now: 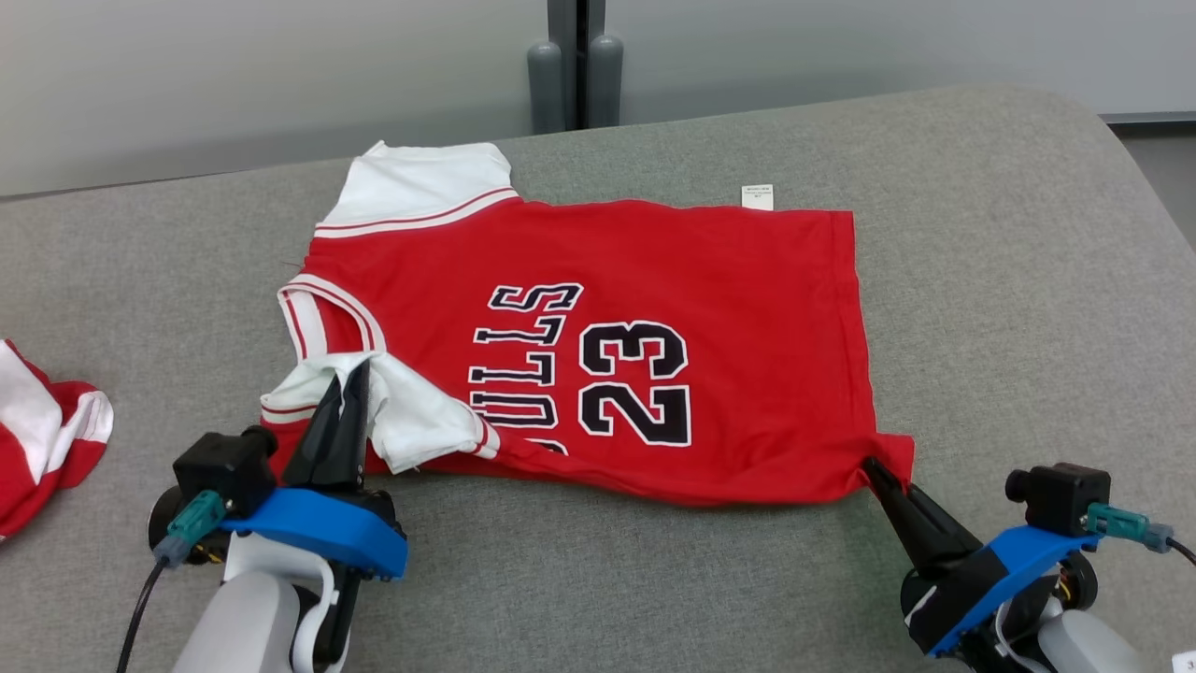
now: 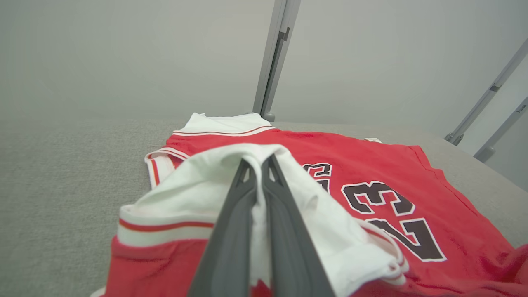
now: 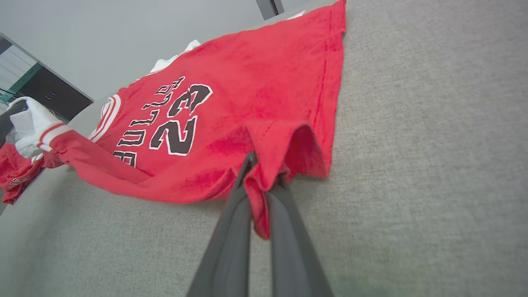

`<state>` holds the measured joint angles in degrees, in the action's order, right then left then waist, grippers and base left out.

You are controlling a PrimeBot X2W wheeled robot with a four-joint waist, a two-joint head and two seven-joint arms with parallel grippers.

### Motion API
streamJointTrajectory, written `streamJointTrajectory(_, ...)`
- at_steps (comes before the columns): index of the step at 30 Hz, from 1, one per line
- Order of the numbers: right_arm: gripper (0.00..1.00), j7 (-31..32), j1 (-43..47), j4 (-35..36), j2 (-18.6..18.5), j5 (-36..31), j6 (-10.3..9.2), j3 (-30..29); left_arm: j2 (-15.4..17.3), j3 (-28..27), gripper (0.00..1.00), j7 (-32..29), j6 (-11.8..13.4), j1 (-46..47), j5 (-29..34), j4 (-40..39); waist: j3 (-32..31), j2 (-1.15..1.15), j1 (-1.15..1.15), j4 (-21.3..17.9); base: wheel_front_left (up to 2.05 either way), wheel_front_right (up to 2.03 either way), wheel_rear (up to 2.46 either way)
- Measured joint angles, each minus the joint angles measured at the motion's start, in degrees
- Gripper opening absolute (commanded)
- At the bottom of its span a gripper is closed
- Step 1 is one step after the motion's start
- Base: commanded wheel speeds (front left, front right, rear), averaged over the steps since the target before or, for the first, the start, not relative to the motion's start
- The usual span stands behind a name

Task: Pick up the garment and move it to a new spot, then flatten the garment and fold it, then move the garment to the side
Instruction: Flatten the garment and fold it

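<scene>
Lying spread on the grey fabric-covered surface (image 1: 1018, 280), the red fabric shirt with white sleeves (image 1: 729, 280) and black "BULLS 23" print is pinched at two near points. The left tool (image 1: 353, 372) is clamped on the near white sleeve (image 1: 420, 421), and the right tool (image 1: 874, 465) is clamped on the near hem corner (image 1: 895, 453). A crumpled red-and-white garment (image 1: 47, 430) sits well apart at the left.
</scene>
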<state>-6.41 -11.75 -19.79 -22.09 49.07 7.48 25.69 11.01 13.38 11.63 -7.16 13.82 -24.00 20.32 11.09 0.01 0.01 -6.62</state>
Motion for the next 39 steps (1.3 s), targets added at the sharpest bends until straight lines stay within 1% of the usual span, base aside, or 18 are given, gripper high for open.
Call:
streamJointTrajectory(11,0.0,0.34,-8.34,-5.21,0.91,-0.12,0.0,1.33,1.0,3.39,0.0,0.75,-0.23,11.31,-1.21,11.36,3.79,0.0,0.0,-0.7,0.0,0.0,0.0)
streamJointTrajectory(12,0.09,0.16,-8.93,-5.75,1.03,-0.13,0.0,1.41,1.18,3.77,0.0,0.97,-0.23,12.07,-1.4,12.36,3.98,0.0,0.01,-0.76,0.0,0.0,0.0)
streamJointTrajectory(13,0.46,-0.11,-9.43,-6.3,1.18,-0.16,0.0,1.45,1.31,4.07,0.0,1.11,-0.23,12.7,-1.69,13.27,4.1,0.0,0.0,-0.81,0.0,0.0,0.0)
streamJointTrajectory(14,1.0,-0.54,-9.91,-6.72,1.26,-0.37,0.0,1.62,1.3,4.24,0.18,1.23,-0.23,13.29,-1.86,14.15,4.2,0.0,0.0,-0.84,0.0,0.0,0.0)
streamJointTrajectory(15,1.0,-0.93,-10.34,-6.99,1.4,-0.4,0.0,1.71,1.29,4.33,0.83,1.63,-0.23,13.89,-1.89,14.93,4.27,0.0,0.0,-0.85,0.0,0.0,0.0)
streamJointTrajectory(16,1.0,-1.4,-10.68,-7.26,1.44,-0.44,0.0,1.89,1.3,4.45,1.0,1.88,-0.23,14.46,-1.89,15.61,4.3,0.0,0.0,-0.86,0.0,0.0,0.0)
streamJointTrajectory(20,1.0,-3.93,-11.19,-9.11,1.21,-1.67,0.0,2.23,1.01,4.9,1.0,2.72,-0.24,15.64,-1.9,17.67,3.94,0.0,0.0,-0.71,0.0,0.0,0.0)
streamJointTrajectory(24,1.0,-5.8,-10.89,-10.16,0.27,-3.56,0.0,1.88,1.03,4.12,1.0,3.24,-0.24,15.52,-2.23,18.69,2.87,-0.01,-0.01,-0.36,0.0,0.0,0.0)
streamJointTrajectory(30,1.0,-6.45,-9.1,-12.59,-0.41,-5.82,0.0,1.05,1.76,2.08,1.0,3.35,-0.22,11.91,-1.45,18.61,1.95,-0.02,-0.01,0.02,0.0,0.0,0.0)
streamJointTrajectory(33,1.0,-6.53,-9.11,-13.67,0.11,-6.41,0.0,0.66,2.14,1.64,1.0,3.36,0.07,10.31,-0.4,18.97,1.92,-0.02,-0.01,0.12,0.0,0.0,0.0)
streamJointTrajectory(39,1.0,-6.35,-10.2,-15.81,2.29,-7.23,0.0,0.83,2.75,0.52,1.0,3.36,0.11,9.55,0.22,21.98,2.26,-0.02,-0.01,0.41,0.0,0.0,0.0)
